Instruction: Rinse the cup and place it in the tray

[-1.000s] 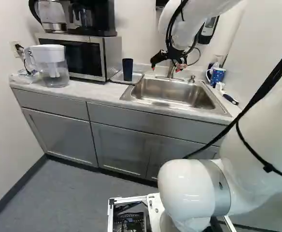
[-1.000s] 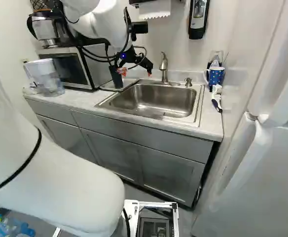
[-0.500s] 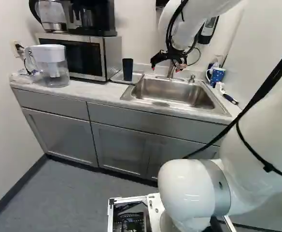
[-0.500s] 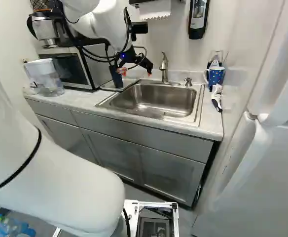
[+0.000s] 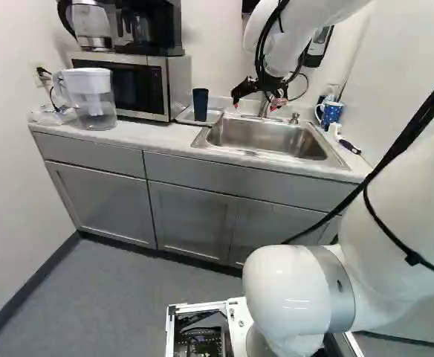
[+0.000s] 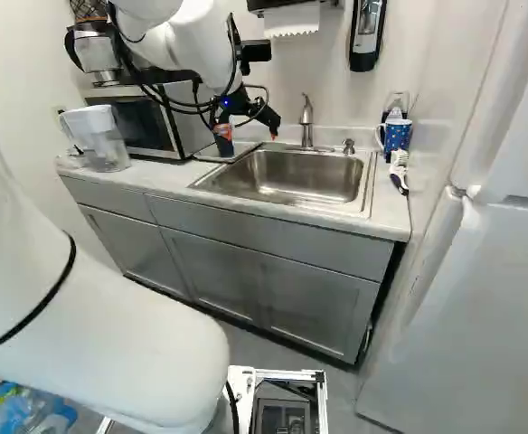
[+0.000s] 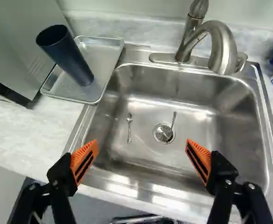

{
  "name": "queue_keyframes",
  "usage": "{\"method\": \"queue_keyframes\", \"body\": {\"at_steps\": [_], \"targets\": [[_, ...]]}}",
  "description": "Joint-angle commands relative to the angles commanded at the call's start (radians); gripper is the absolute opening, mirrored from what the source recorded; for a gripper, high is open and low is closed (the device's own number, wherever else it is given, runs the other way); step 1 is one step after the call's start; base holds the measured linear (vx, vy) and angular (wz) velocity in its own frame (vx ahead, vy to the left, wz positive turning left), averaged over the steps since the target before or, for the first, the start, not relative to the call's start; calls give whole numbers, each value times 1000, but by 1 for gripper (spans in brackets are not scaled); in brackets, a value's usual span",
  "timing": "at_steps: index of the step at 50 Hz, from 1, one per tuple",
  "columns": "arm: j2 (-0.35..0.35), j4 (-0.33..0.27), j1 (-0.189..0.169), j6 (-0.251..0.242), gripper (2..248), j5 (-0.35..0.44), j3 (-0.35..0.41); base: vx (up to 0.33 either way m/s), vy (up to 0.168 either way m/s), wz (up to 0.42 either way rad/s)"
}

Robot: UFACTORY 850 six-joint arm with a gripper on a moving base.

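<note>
Moving the base [image 5: 235, 316] slightly; keeping the arm [image 6: 201, 45] posed alike. Holding the gripper [image 7: 142, 145] wide, empty above the sink [image 7: 230, 140]. Leaving the cup [image 7: 71, 58] standing in the tray [image 7: 101, 60]; probably finishing.

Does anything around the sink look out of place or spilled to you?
A spoon lies loose in the sink, and another utensil rests on its drain; both look left behind. The cup stands upright in the tray.

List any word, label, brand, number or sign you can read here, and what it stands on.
None can be read.
Microwave: any print is too small.
Wall dispenser: any print is too small.
Spotted mug: dots, no legible lettering.
Cup: no lettering visible.
</note>
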Motion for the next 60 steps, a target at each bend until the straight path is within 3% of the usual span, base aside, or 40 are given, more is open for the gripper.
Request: {"method": "queue_keyframes", "body": {"at_steps": [26,60], "targets": [[0,0,0,0,247,0,0,-157,70,-19],[0,0,0,0,247,0,0,-151,27,-200]]}}
